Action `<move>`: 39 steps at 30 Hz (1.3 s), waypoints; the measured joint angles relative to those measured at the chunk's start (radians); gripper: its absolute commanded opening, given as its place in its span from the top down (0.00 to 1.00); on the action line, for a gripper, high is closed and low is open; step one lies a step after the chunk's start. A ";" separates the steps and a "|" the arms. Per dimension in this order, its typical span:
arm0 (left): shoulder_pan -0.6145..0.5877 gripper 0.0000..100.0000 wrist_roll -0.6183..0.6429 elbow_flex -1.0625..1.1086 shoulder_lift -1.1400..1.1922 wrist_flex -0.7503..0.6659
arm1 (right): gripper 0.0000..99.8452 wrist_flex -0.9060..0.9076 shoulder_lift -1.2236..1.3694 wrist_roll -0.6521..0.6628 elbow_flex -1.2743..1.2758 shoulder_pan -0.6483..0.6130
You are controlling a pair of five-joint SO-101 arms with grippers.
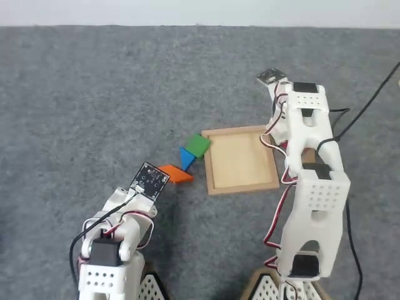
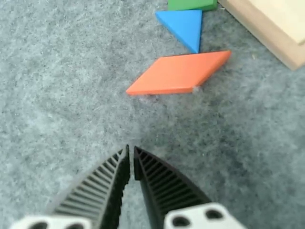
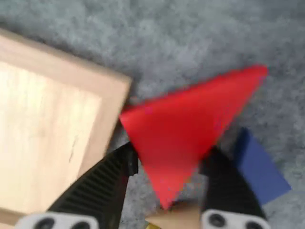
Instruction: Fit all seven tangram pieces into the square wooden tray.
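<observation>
The square wooden tray (image 1: 240, 185) lies empty mid-table. A green piece (image 1: 198, 145), a blue triangle (image 1: 187, 157) and an orange parallelogram (image 1: 175, 174) lie in a row off its left side. My left gripper (image 2: 131, 158) is shut on nothing, low over the grey mat a short way before the orange parallelogram (image 2: 178, 73). My right arm (image 1: 306, 119) stands over the tray's right side. There my right gripper (image 3: 167, 167) is shut on a red triangle (image 3: 190, 119), beside the tray's corner (image 3: 112, 90). A dark blue piece (image 3: 259, 167) lies just to the right of it.
Grey felt mat (image 1: 94, 94) covers the table, with open room at the left and back. A tan piece (image 3: 174, 217) shows under the red triangle between my right fingers. Black cables (image 1: 369, 100) trail at the right edge.
</observation>
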 measured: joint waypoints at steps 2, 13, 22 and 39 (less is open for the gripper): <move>0.000 0.99 0.000 0.000 0.000 0.000 | 0.94 0.000 0.000 -0.003 -0.002 0.000; 0.000 0.99 0.000 0.000 0.000 0.000 | 0.94 0.000 -0.011 -0.341 -0.009 0.107; 0.000 0.99 0.000 0.000 0.000 0.000 | 0.89 0.006 -0.009 -0.436 -0.123 0.126; 0.000 0.99 0.000 0.000 0.000 0.000 | 0.69 -0.020 0.035 -0.241 -0.213 -0.041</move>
